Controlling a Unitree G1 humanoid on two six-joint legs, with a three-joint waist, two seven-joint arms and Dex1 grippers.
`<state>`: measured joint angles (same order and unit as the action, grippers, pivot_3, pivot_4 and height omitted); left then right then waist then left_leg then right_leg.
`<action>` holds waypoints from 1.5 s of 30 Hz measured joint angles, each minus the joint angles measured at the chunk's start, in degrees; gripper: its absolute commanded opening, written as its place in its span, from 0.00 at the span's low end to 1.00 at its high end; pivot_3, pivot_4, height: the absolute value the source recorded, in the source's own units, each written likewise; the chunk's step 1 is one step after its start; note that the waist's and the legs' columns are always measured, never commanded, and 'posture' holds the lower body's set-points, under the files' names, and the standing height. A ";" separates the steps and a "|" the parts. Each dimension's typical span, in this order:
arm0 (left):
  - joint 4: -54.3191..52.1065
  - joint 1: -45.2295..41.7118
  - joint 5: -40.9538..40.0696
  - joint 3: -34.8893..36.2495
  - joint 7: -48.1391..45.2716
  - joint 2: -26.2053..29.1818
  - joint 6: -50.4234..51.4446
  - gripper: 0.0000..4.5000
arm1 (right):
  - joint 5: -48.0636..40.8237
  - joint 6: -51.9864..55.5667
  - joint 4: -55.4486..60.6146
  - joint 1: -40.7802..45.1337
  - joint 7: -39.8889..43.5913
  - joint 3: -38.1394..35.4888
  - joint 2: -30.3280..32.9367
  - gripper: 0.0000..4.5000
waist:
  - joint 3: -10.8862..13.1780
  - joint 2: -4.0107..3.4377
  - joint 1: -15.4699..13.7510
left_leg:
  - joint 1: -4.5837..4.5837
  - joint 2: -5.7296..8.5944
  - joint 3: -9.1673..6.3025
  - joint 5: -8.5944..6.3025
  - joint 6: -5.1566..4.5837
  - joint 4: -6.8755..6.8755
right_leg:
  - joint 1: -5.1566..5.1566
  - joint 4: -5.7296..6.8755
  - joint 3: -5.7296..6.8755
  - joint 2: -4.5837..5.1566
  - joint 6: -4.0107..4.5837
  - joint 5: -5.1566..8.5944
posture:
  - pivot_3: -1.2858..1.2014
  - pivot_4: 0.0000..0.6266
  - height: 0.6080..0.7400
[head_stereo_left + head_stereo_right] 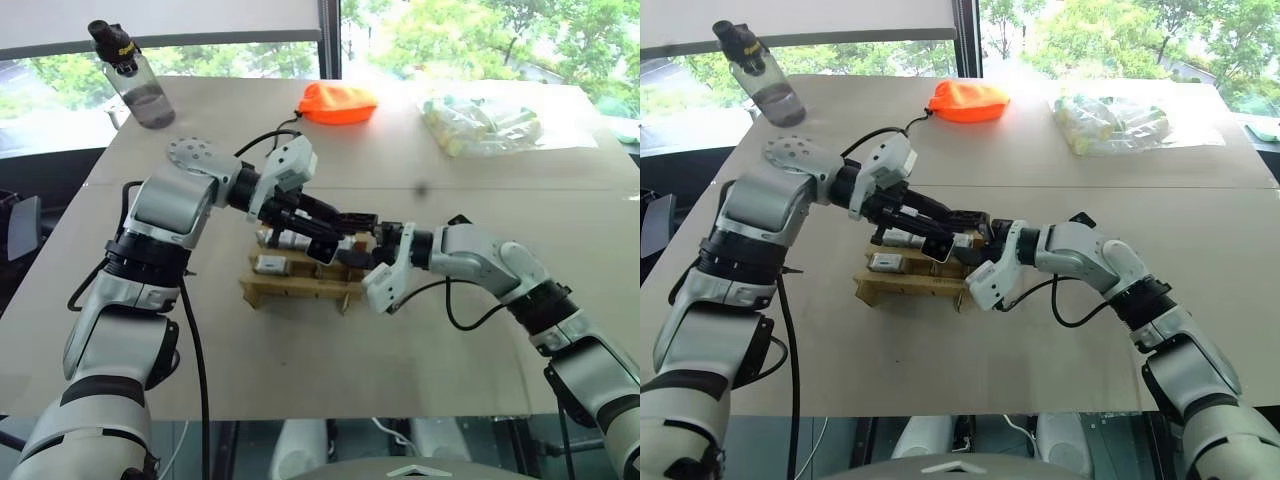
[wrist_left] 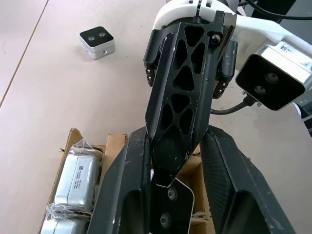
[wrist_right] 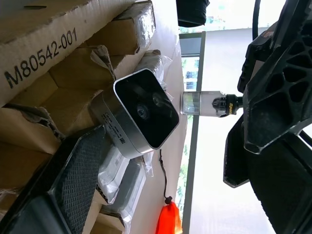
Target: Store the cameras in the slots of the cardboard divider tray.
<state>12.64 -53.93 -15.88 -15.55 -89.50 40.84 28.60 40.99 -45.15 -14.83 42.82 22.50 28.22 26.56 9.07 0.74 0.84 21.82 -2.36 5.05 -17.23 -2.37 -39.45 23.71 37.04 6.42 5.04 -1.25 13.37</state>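
Office or lab test space; bare tan table (image 1: 300,350) beside big windows (image 1: 480,30); trees outside

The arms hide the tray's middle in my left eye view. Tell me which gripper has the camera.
Observer: Neither gripper. The left wrist view shows a camera in the tray below the open fingers.
Operator: Report the right gripper.
Observer: The right gripper is open, with one finger reaching in between the left gripper's fingers.
Operator: Find any camera lying outside the tray.
Observer: One loose camera lies on the table, lens face up, apart from the cardboard divider tray.
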 measured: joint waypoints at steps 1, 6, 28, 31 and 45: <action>0.01 0.00 0.03 -0.06 0.09 0.00 -0.33 0.20 | -0.33 0.12 -0.02 -0.10 0.04 0.00 -0.02 1.00 | 0.00 0.00 0.00 | 0.01 0.00 0.00 0.00 0.00 0.00 | 0.00 0.00 0.00 0.00 0.00 0.00 | 0.52 0.24 0.89; 0.06 0.02 0.02 -0.09 0.14 -0.01 -0.41 0.20 | -1.66 0.50 -0.07 -0.34 0.98 0.00 -0.20 1.00 | 0.00 0.00 0.01 | 0.02 0.00 -0.01 0.00 0.00 0.01 | 0.01 -0.01 0.01 0.00 0.00 0.00 | 0.52 0.24 0.89; 2.46 0.70 3.53 -1.46 0.33 1.04 -1.13 0.88 | -5.93 2.51 0.02 -1.26 1.08 -0.28 -0.07 1.00 | 0.03 0.00 -0.05 | 0.08 0.00 0.03 0.00 0.00 -0.02 | 0.06 0.01 0.03 0.00 0.00 0.00 | 0.52 0.24 0.89; 4.35 0.45 4.77 -2.32 -1.27 2.51 -1.42 0.88 | -6.31 2.51 0.02 -1.48 1.08 -0.28 0.27 1.00 | 0.03 0.00 -0.03 | 0.08 0.01 0.09 0.00 0.00 -0.02 | 0.06 0.02 0.03 -0.01 0.00 0.00 | 0.52 0.24 0.89; 9.87 -0.28 6.73 -5.85 -2.81 1.17 -2.74 0.88 | -6.31 2.64 0.10 -1.53 1.07 -0.28 0.42 1.00 | 0.03 0.00 -0.08 | 0.11 0.01 0.17 0.00 0.00 -0.03 | 0.07 0.02 0.06 0.00 0.00 0.00 | 0.52 0.24 0.89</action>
<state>22.51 -54.22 -9.16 -21.40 -92.31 42.02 25.86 34.68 -42.51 -14.73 41.29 23.56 27.94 26.98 9.10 0.74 0.76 21.93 -2.35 5.22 -17.22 -2.37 -39.48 23.78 37.06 6.48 5.04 -1.25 13.37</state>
